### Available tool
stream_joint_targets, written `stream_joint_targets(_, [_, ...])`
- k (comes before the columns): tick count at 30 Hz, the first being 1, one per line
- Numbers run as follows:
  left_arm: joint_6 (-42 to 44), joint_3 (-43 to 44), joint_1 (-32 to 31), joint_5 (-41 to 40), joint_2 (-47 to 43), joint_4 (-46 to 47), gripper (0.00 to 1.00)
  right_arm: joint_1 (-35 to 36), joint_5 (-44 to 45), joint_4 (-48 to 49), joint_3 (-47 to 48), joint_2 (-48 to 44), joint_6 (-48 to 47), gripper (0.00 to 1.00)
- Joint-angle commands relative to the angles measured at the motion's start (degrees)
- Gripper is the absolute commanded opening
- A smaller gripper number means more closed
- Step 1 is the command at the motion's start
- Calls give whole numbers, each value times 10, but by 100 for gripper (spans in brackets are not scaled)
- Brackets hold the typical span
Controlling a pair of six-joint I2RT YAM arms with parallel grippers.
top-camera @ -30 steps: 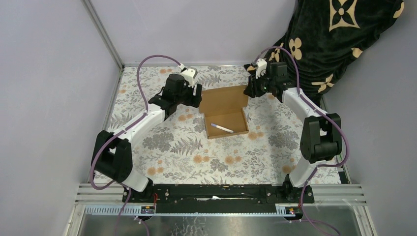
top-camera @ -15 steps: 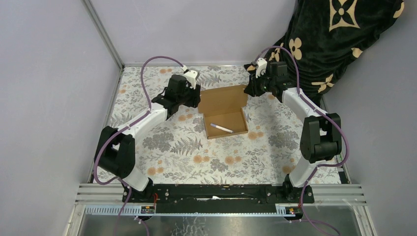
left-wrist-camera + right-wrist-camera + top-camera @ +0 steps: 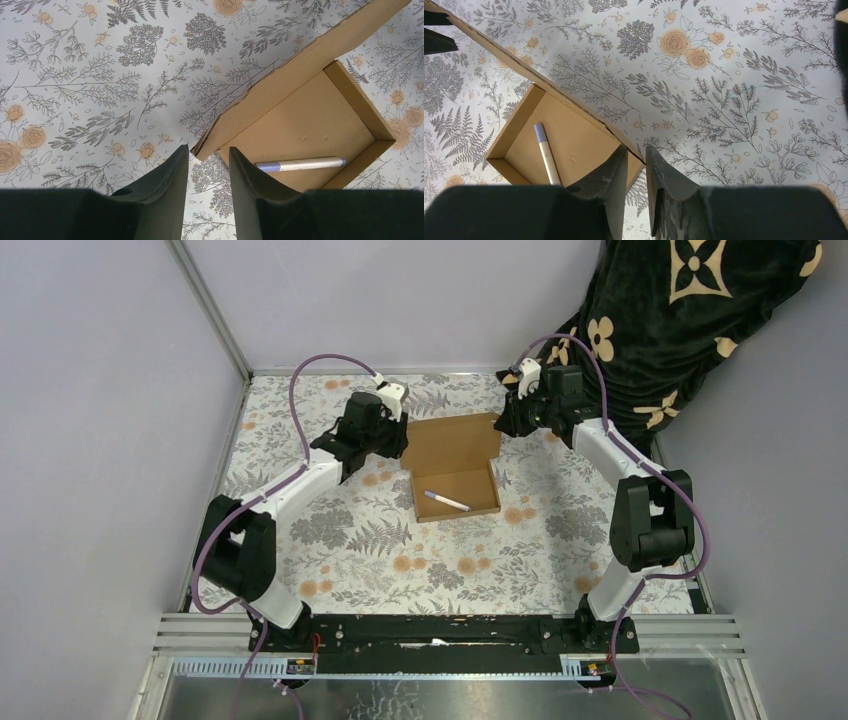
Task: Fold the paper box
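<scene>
Paper box (image 3: 452,443) lies open, holding one white pen (image 3: 446,501).

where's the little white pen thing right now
The white pen lies slanted inside the tray of the open paper box, near the middle of the table in the top view.

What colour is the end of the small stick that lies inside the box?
The stick has a pale blue-violet end; the left wrist view shows it best.
</scene>
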Motion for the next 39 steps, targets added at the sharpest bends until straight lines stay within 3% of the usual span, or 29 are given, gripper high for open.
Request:
stream_joint_targets(1, [1, 22, -5, 9, 9, 30, 41, 8, -9, 23, 15, 0, 3, 26])
stream_joint_targets(20, [0, 31, -7, 9, 20, 35, 26, 19, 1, 23, 15, -1, 0, 25])
stream_joint_targets(39, [-9, 46, -31, -36, 42, 27, 18, 49, 44, 21, 3, -11, -1, 12])
